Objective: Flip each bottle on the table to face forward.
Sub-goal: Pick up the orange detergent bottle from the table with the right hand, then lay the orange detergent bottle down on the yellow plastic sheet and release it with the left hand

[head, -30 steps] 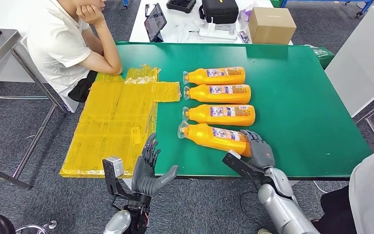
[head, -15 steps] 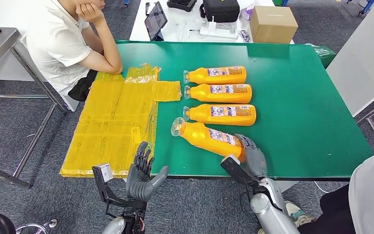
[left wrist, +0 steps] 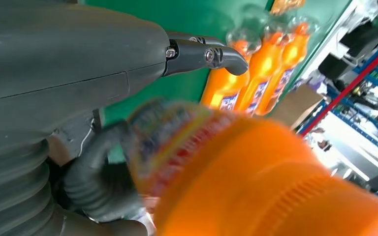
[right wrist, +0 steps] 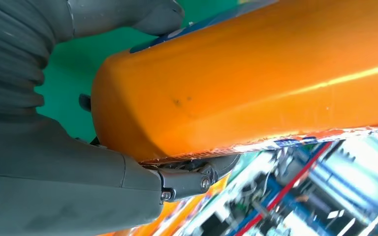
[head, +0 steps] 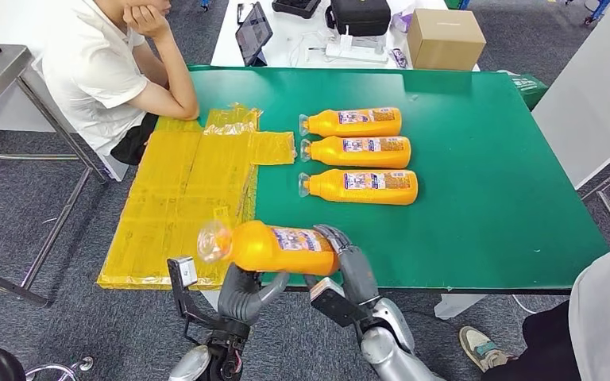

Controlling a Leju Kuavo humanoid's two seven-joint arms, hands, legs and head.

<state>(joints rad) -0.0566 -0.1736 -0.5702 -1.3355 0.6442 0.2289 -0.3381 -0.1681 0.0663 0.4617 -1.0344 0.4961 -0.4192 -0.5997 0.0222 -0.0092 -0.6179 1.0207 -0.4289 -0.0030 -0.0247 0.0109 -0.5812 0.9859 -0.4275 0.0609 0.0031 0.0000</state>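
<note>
Low in the middle of the frame, the right hand (head: 353, 270) has its fingers wrapped around the base of an orange bottle (head: 274, 246), holding it lifted over the near edge of the green table (head: 484, 159), cap pointing left. The left hand (head: 242, 292) sits just beneath the bottle with fingers spread; I cannot tell whether it touches. Three more orange bottles (head: 357, 151) lie in a row mid-table.

Bright, even indoor light; the close bottle (left wrist: 256, 182) blurs in the left wrist view.
</note>
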